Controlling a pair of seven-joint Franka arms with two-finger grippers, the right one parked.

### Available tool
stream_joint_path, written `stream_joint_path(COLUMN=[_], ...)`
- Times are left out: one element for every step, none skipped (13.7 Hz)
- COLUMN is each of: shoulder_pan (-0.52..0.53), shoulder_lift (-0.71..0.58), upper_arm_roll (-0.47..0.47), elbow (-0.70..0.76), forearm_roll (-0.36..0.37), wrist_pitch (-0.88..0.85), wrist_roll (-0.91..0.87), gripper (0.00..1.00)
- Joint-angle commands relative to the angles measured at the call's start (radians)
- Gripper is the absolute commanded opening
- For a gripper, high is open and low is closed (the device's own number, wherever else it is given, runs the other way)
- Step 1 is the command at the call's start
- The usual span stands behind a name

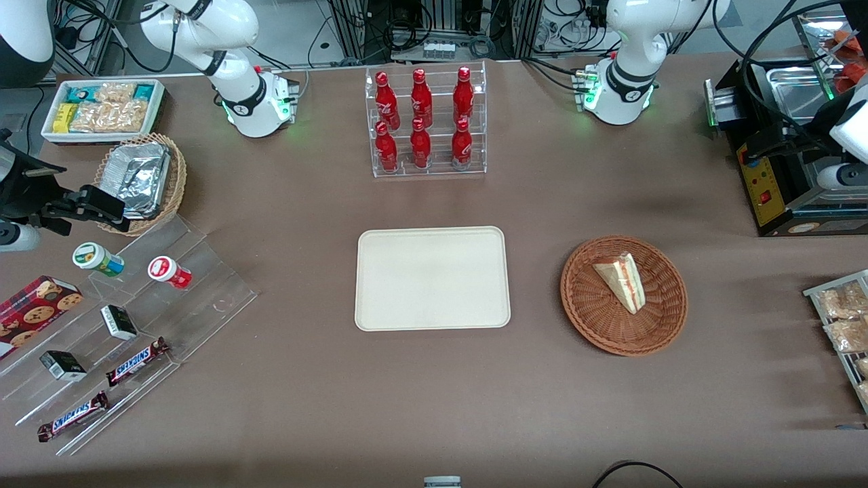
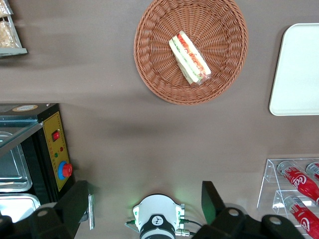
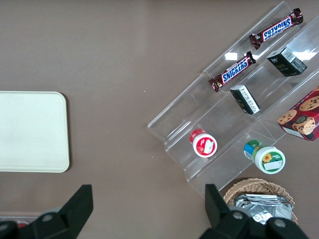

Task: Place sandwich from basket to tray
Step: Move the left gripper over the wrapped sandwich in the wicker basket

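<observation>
Nearest to the front camera: bare brown surface [image 1: 434,407]. A little farther, in the middle, the flat cream tray [image 1: 432,278], nothing on it. Beside it, toward the working arm's end, the round reddish-brown basket [image 1: 597,318], apart from the tray. Inside the basket, the sandwich [image 1: 622,281], lying flat on the weave, its red and green filling stripe visible along one edge. Farther again, clear rack of red bottles [image 1: 424,122], standing upright in two rows. Hand [image 2: 144,209] held high above the surface, farther from the front camera than the basket and well apart from it; fingers [image 2: 212,201] spread wide, nothing between them. Black machine with a red button [image 2: 65,170] near the hand.
</observation>
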Motion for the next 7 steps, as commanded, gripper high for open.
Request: stream_joint_path(shoulder_pan=[0.007,0.007,0.007,0.002,-0.005,-0.022,-0.038], shoulder_lift=[0.019,0.020,0.029,0.040,0.061,0.078,0.101], upper_arm_roll=[-0.005,-0.005,-0.005,-0.006,-0.011,-0.020,-0.023], elbow=[0.035,0.038,0.039,0.039,0.038,0.032,0.028], forearm_roll=[0.003,0.003,0.003,0.015,0.056,0.087,0.107], wrist_pitch=[-0.005,-0.005,-0.005,-0.002,0.006,0.010,0.019], wrist_roll=[-0.007,-0.007,-0.007,-0.015,-0.031,-0.074,-0.140], gripper=[1.00,1.00,1.00,1.00,1.00,1.00,1.00])
